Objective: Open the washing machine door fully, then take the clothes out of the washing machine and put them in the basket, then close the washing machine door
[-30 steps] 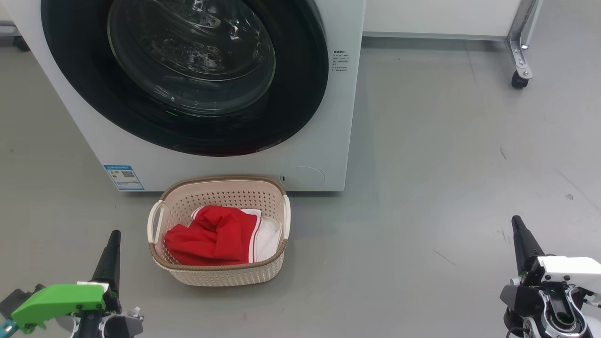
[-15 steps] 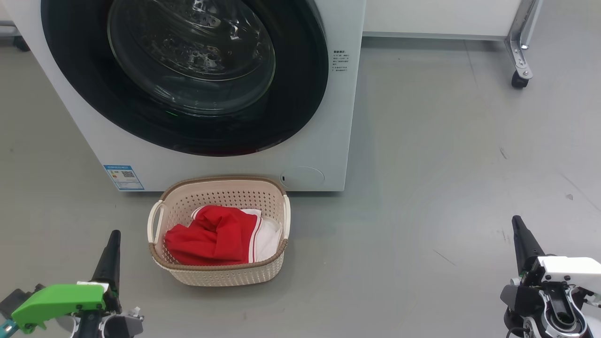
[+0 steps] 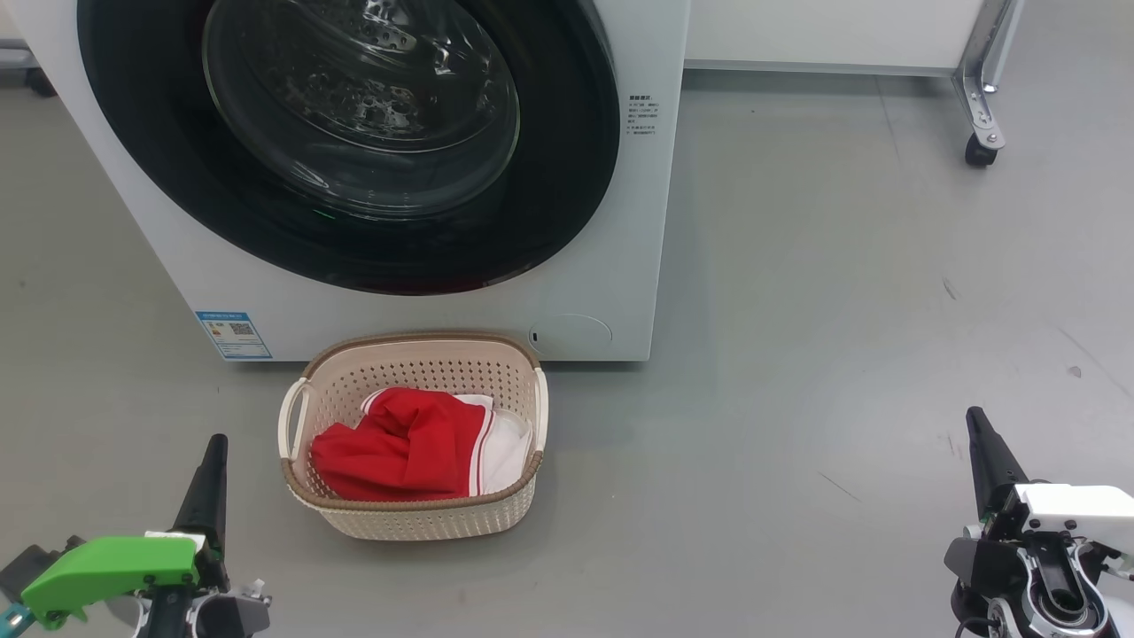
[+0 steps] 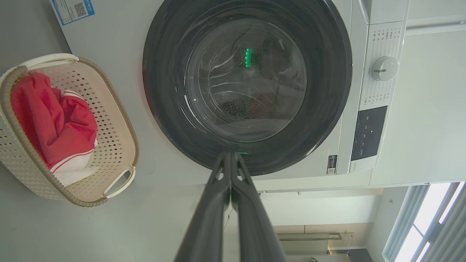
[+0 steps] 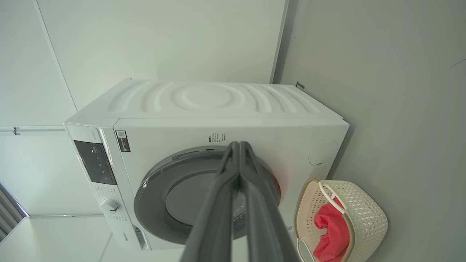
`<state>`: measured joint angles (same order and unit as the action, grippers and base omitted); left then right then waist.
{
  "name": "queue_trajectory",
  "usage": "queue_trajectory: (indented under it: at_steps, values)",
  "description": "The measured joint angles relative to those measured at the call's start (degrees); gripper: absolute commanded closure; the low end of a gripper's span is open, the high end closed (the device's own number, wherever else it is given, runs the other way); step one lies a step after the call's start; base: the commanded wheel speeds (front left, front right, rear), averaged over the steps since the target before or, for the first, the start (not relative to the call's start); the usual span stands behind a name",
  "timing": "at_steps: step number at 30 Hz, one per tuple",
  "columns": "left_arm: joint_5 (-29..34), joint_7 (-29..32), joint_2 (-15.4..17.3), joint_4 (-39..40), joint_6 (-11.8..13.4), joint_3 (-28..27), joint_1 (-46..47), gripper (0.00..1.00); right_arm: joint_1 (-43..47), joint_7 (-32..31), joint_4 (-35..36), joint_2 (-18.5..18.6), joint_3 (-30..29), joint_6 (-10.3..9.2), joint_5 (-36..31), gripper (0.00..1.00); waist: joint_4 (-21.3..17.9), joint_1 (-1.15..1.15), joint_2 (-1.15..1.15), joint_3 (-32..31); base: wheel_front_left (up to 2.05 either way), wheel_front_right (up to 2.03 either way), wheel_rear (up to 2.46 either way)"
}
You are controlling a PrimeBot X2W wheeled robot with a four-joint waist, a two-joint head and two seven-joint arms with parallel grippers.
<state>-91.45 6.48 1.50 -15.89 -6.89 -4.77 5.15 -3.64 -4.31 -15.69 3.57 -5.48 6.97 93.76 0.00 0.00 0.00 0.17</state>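
The white washing machine fills the top of the head view. Its round black-rimmed door lies flush against the front, shut. The same door shows in the left wrist view and the door in the right wrist view. On the floor in front stands the cream basket, holding the red and white clothes. My left gripper is shut at the lower left, empty, left of the basket. My right gripper is shut at the lower right, empty, well away from the basket.
Grey floor stretches to the right of the machine. A metal leg on a caster stands at the far right by a white wall panel. A blue sticker sits on the machine's lower left front.
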Motion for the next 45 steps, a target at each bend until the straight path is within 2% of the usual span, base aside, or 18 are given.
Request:
queue_trajectory:
  at_steps: [45]
  values:
    - [0.0, 0.0, 0.0, 0.0, 0.0, 0.0, 0.0, 1.00, 0.0, 0.0, 0.0, 0.0, -0.2, 0.00, 0.0, 1.00, 0.0, 0.00, 0.00, 0.0, 0.00, 0.00, 0.00]
